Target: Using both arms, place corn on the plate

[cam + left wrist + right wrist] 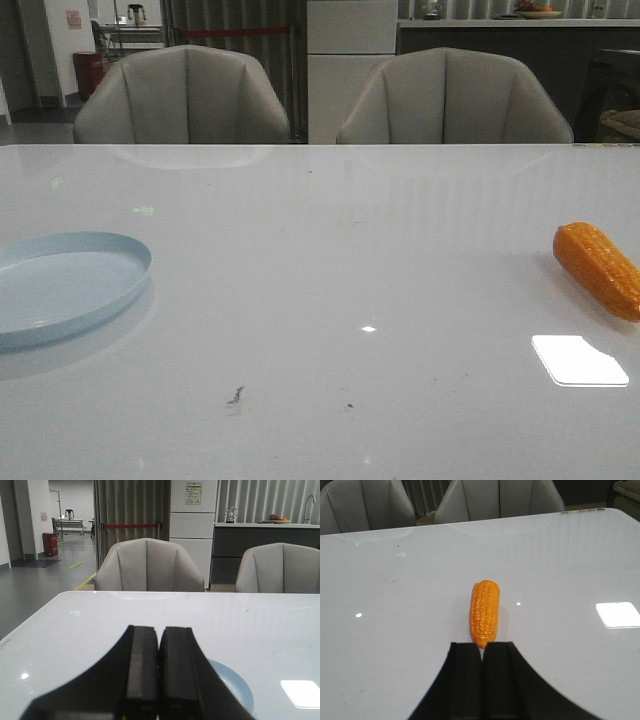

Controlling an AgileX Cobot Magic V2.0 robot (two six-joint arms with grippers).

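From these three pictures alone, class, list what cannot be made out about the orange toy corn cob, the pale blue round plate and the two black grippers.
- Orange toy corn cob: front view, near end cut off by the right edge; right wrist view, near tip hidden behind the right gripper.
- Pale blue round plate: front view, cut off by the left edge; left wrist view, mostly hidden behind the left gripper.
- Both grippers: absent from the front view, so their height above the white table is unknown.

No text is legible to me. A notice [193, 493] on the white cabinet [194, 525], at 12 o'clock, is too blurred to read.
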